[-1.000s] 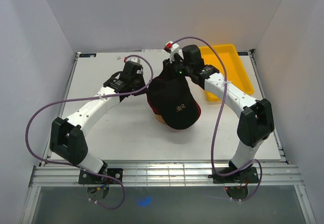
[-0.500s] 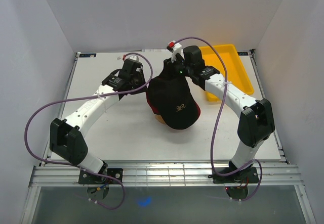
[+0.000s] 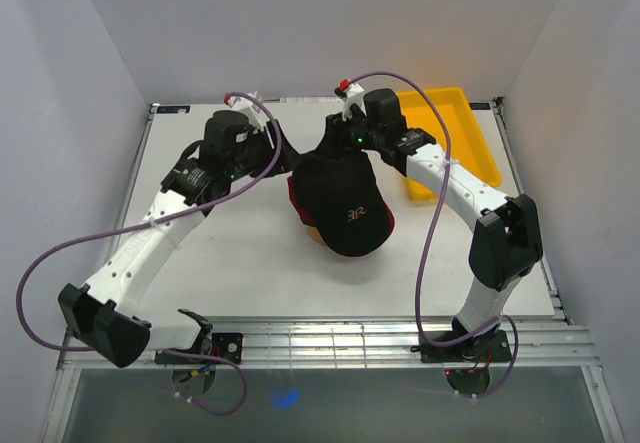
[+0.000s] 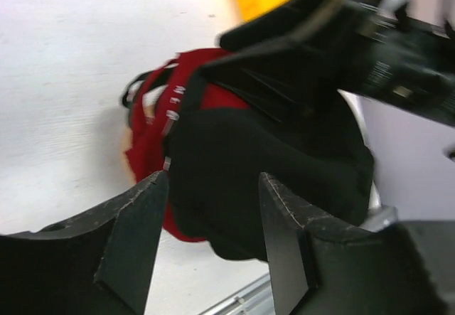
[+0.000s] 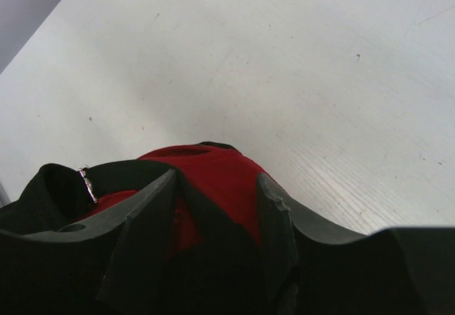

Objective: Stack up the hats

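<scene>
A black hat [image 3: 343, 206] with a small pale logo sits on top of a red hat [image 3: 293, 195] at mid-table. A bit of pale wooden stand [image 3: 314, 234] shows under them. My left gripper [image 3: 271, 153] hangs open just left of the stack, clear of it. In the left wrist view its fingers [image 4: 135, 237] frame the black hat [image 4: 270, 166] and red hat [image 4: 146, 144] beyond. My right gripper [image 3: 341, 143] is at the stack's back edge, jaws apart, straddling red hat fabric [image 5: 213, 169] and the black hat's rim [image 5: 50, 187].
A yellow tray [image 3: 462, 121] lies at the back right, behind the right arm. White walls close in the table on three sides. A metal rail [image 3: 320, 343] runs along the near edge by the arm bases.
My left gripper has gone from shut to open and risen beside the hats, its arm swinging outward. The right jaws have widened. The black hat has stayed put.
</scene>
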